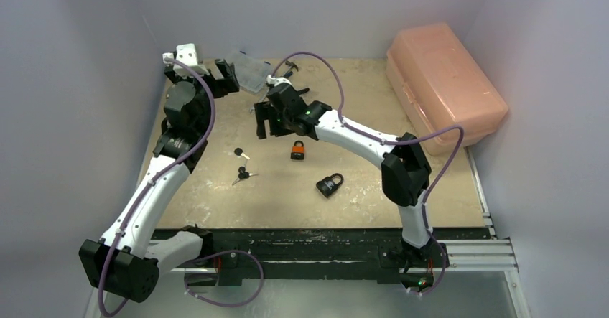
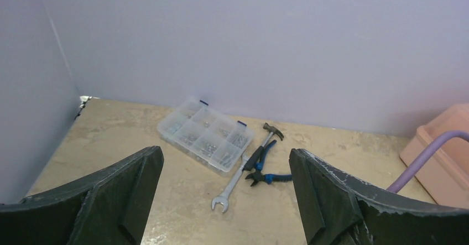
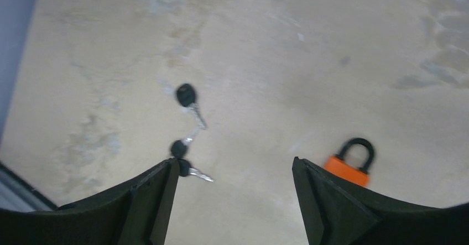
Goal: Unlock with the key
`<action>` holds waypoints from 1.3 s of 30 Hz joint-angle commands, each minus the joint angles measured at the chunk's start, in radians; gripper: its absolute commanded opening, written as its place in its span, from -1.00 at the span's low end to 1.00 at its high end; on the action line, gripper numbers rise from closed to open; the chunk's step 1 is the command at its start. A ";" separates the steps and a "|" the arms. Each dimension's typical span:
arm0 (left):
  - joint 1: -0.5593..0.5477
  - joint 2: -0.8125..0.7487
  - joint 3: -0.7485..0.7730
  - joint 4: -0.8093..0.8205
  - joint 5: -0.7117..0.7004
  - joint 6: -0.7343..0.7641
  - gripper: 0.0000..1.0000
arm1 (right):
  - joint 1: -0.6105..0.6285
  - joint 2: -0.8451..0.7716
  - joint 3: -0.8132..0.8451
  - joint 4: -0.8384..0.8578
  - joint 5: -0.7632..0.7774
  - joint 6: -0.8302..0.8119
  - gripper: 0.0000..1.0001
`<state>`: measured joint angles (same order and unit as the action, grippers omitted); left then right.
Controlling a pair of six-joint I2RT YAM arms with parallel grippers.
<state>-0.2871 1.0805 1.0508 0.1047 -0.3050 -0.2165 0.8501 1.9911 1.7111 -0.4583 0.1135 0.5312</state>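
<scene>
The keys (image 1: pixel 242 154) lie flat on the table (image 1: pixel 215 196), left of the orange lock (image 1: pixel 298 149). They look light, thin and apt to slide, so pinch a black head. Both claws gape, empty: the right claw (image 3: pixel 235 167) hangs left of the lock, the left claw (image 2: pixel 227 156) far behind it. Bare table surrounds the keys.
</scene>
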 commanded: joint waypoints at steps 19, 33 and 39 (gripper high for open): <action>0.029 -0.033 -0.014 0.034 -0.112 -0.008 0.84 | 0.135 0.384 0.504 -0.066 0.044 -0.324 0.61; 0.049 -0.027 -0.009 0.031 -0.097 -0.020 0.84 | 0.178 0.471 0.610 -0.123 0.099 -0.354 0.61; 0.073 -0.023 -0.006 0.028 -0.074 -0.037 0.83 | 0.198 0.371 0.485 -0.209 0.128 -0.043 0.57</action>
<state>-0.2394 1.0691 1.0355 0.1070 -0.3996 -0.2264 1.0351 2.4760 2.2726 -0.6186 0.2230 0.2687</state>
